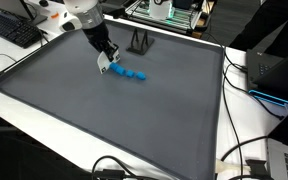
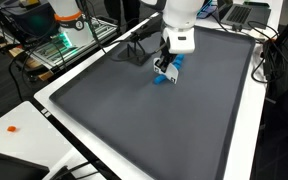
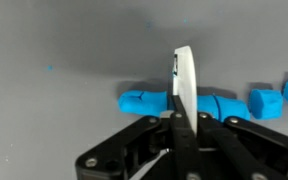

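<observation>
My gripper point(image 1: 106, 62) hangs low over the grey mat point(image 1: 114, 120), at its far part. In the wrist view the jaws point(image 3: 184, 122) are shut on a thin white blade point(image 3: 183, 80) that stands edge-on. The blade's tip rests on or just above a blue roll point(image 3: 144, 102) lying crosswise on the mat. Two short blue pieces point(image 3: 266, 103) lie apart at the roll's right end. In both exterior views the blue row point(image 1: 130, 74) point(image 2: 165, 78) lies right beside the gripper point(image 2: 168, 66).
A small black stand point(image 1: 141, 42) point(image 2: 134, 50) sits on the mat behind the blue pieces. A keyboard point(image 1: 12, 30) lies off the mat, a laptop point(image 1: 274, 72) and cables point(image 1: 246, 150) beside it. A small orange item point(image 2: 12, 128) lies on the white table.
</observation>
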Tool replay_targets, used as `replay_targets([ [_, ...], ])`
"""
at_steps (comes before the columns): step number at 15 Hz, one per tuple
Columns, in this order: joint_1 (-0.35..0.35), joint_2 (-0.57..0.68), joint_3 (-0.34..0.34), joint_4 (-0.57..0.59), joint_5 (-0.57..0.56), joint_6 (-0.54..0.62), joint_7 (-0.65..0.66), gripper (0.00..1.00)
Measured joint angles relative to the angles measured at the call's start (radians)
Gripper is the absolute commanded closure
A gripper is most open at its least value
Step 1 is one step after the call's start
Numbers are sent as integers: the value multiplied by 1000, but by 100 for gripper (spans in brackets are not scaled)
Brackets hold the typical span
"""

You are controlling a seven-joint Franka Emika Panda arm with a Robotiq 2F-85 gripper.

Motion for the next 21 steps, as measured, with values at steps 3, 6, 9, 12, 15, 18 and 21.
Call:
replay_targets([
  [3,-4,0,0,0,10,0,0,99],
  [6,-4,-1,-1,0,5,3,0,99],
  [9,-4,-12,-2,-1,4,8,0,99],
  [12,-4,-47,-2,-4,5,9,15,99],
  [15,-5,-100,-2,-21,28,5,73,99],
  [18,-3,-150,-2,-43,66,-22,184,99],
  [21,7,-198,-2,-86,85,-33,330,99],
])
